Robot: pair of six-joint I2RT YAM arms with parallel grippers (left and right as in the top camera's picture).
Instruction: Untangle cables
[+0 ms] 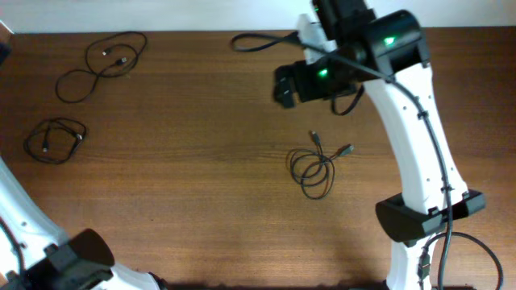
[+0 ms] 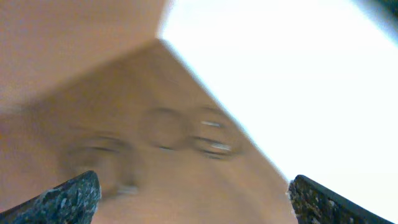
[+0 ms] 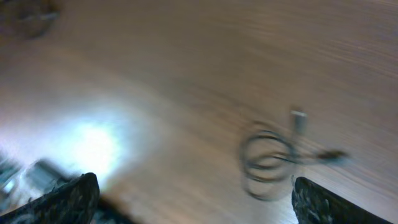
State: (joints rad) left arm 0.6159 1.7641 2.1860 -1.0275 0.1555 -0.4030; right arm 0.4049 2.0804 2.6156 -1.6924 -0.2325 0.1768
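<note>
Three separate black cables lie on the brown table. One coiled cable (image 1: 316, 167) with small plug ends lies at the centre right; it shows blurred in the right wrist view (image 3: 273, 157). A looser looped cable (image 1: 101, 64) lies at the far left. A small coil (image 1: 55, 139) lies at the left edge. Blurred loops show in the left wrist view (image 2: 168, 134). My right gripper (image 3: 194, 199) is open and empty, high above the table; its head (image 1: 290, 84) is up and left of the centre coil. My left gripper (image 2: 193, 199) is open and empty; its arm is at the bottom left.
A thick black robot cable (image 1: 258, 40) loops at the table's far edge by the right arm. The right arm's white base (image 1: 419, 209) stands at the right front. The left arm's base (image 1: 72, 258) is at the front left corner.
</note>
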